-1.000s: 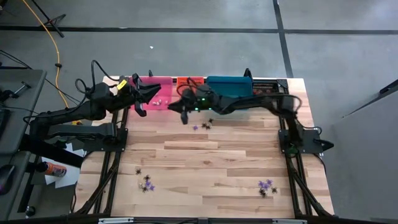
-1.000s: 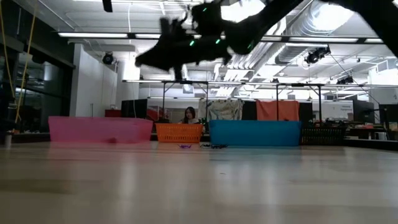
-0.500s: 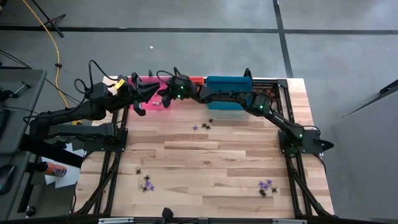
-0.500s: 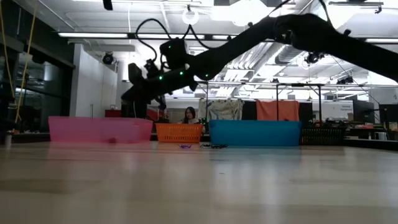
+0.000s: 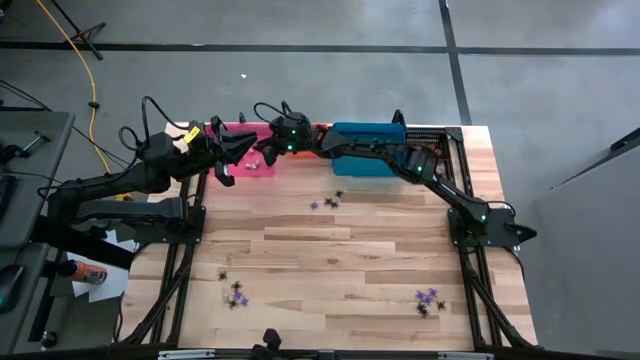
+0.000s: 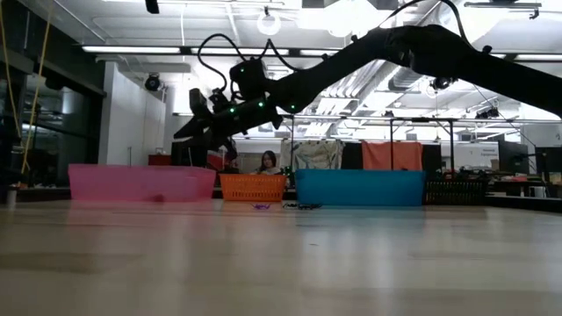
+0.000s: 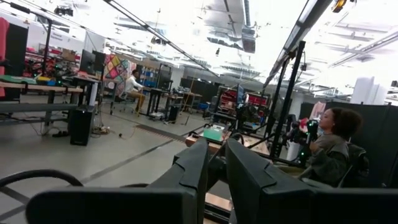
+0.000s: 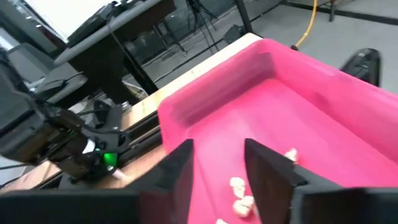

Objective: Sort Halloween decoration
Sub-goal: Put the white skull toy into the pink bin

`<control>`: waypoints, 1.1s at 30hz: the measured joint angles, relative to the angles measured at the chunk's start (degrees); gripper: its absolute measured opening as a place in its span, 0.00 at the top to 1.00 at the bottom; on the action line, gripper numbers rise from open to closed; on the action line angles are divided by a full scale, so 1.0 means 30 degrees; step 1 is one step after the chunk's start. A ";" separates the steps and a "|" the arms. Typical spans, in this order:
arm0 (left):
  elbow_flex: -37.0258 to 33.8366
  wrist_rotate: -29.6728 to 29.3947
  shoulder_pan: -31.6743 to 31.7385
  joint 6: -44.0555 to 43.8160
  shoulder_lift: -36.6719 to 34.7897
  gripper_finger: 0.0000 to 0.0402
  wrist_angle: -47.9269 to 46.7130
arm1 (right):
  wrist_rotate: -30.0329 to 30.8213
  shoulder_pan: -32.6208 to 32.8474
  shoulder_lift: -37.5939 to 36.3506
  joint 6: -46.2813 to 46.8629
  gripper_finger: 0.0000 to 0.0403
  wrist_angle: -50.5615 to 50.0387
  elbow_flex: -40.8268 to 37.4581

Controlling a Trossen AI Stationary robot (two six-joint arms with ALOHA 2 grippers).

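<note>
The Halloween decoration lies in three small clusters of purple and black trinkets on the table: one (image 5: pixel 330 201) near the bins, one (image 5: pixel 234 292) at the near left and one (image 5: pixel 428 299) at the near right. A few pale trinkets (image 8: pixel 239 185) rest on the floor of the pink bin (image 5: pixel 250 158). My right gripper (image 5: pixel 268 152) (image 8: pixel 217 163) hovers over the pink bin, open, with nothing between its fingers. My left gripper (image 5: pixel 228 160) (image 7: pixel 217 177) waits in the air by the pink bin's left end, shut and pointing out into the room.
Along the table's far edge stand the pink bin (image 6: pixel 140 183), an orange bin (image 6: pixel 253 187), a blue bin (image 5: pixel 368 148) and a dark bin (image 5: pixel 428 140). My right arm stretches across the blue and orange bins. The middle of the wooden table (image 5: pixel 340 260) is bare. People show in the room beyond.
My right gripper has swung from above the table in front of the orange bin toward the table's left and far edge, and now stands over the pink bin. In the last half second it has barely moved.
</note>
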 joint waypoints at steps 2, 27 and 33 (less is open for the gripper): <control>0.0000 0.0000 0.0000 0.0000 0.0000 0.88 0.0000 | -0.0005 0.0035 -0.0012 -0.0188 0.59 0.0129 0.0000; 0.0000 -0.0481 -0.0015 0.0347 0.0000 0.88 -0.0921 | -0.4698 -0.0787 -1.0789 -1.1895 0.97 -1.7509 -1.0426; 0.0000 -0.0162 -0.0022 -0.0176 0.0419 0.88 -0.2260 | -0.3869 0.1334 -1.8995 -0.5471 0.99 -0.8269 -2.1912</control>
